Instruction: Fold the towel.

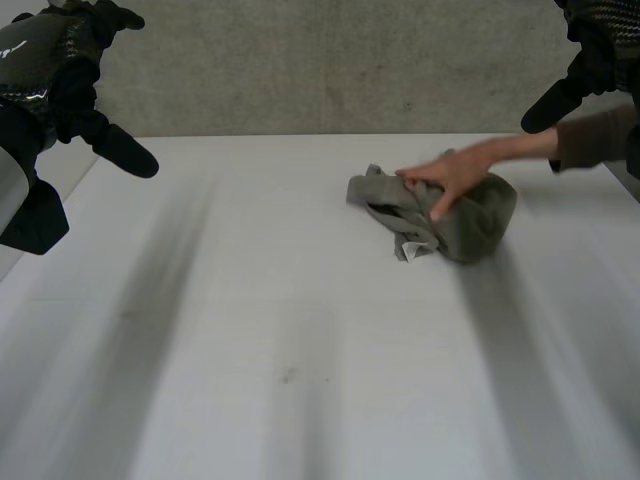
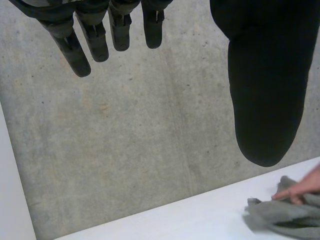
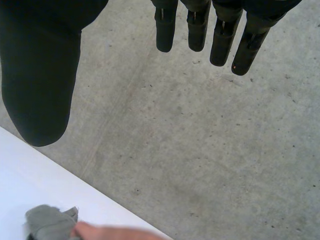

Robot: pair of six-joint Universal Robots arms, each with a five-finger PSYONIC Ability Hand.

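A grey-green towel (image 1: 455, 218) lies crumpled in a heap on the white table (image 1: 300, 330), right of the middle. A person's hand (image 1: 450, 178) rests on top of it, reaching in from the right. My left hand (image 1: 60, 70) hangs high at the far left, well away from the towel, fingers (image 2: 107, 35) straight and holding nothing. My right hand (image 1: 585, 60) is raised at the far right, above the person's forearm, its fingers (image 3: 220, 35) straight too. The towel (image 2: 282, 215) with the person's fingers shows far beyond my left thumb. Beyond my right thumb, the towel (image 3: 50, 222) appears again.
The person's sleeved forearm (image 1: 595, 138) crosses the table's right edge under my right hand. A concrete wall (image 1: 330, 70) rises behind the table's far edge. The table's left edge (image 1: 60, 200) runs beneath my left arm.
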